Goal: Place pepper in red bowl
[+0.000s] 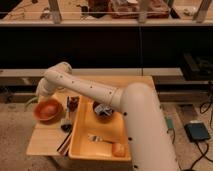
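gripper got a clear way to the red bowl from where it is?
Probably yes. The gripper sits at the table's left edge, just above and left of the red bowl, with nothing between them. The yellow tub lies off to the right.

Light wooden desk (pixel 44 141) carries a large yellow tub (pixel 80 134) on its right half. Inside the tub: dark bowl (pixel 103 111) near the far end, a fork-like utensil (pixel 98 138) lying mid-floor, an orange fruit-like piece (pixel 118 149) at the near right corner. Just left of the tub, dark utensils (pixel 66 135) rest on the desk. Gripper (pixel 41 92) above the desk's left edge.
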`<state>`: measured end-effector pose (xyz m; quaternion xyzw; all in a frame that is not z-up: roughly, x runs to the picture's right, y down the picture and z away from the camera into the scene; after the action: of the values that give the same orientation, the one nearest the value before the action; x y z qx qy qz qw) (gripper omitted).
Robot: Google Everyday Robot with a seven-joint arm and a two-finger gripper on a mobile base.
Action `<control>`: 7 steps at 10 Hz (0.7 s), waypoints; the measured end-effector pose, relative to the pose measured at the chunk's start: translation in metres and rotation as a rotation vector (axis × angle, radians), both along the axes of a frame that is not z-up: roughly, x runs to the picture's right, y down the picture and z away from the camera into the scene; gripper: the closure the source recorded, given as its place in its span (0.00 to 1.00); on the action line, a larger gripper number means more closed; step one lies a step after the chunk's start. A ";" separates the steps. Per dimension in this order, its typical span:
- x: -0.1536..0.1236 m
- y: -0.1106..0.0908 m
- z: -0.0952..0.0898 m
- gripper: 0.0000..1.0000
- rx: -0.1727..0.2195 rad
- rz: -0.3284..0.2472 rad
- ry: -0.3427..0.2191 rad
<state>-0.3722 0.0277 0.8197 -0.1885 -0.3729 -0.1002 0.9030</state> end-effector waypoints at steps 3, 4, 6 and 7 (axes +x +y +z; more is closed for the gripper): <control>0.012 0.020 0.030 0.20 -0.035 -0.009 0.049; 0.015 0.021 0.033 0.20 -0.043 -0.005 0.054; 0.023 0.021 0.036 0.20 -0.054 0.001 0.054; 0.023 0.020 0.036 0.20 -0.053 -0.003 0.048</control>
<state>-0.3494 0.0478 0.8553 -0.2154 -0.3536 -0.0870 0.9061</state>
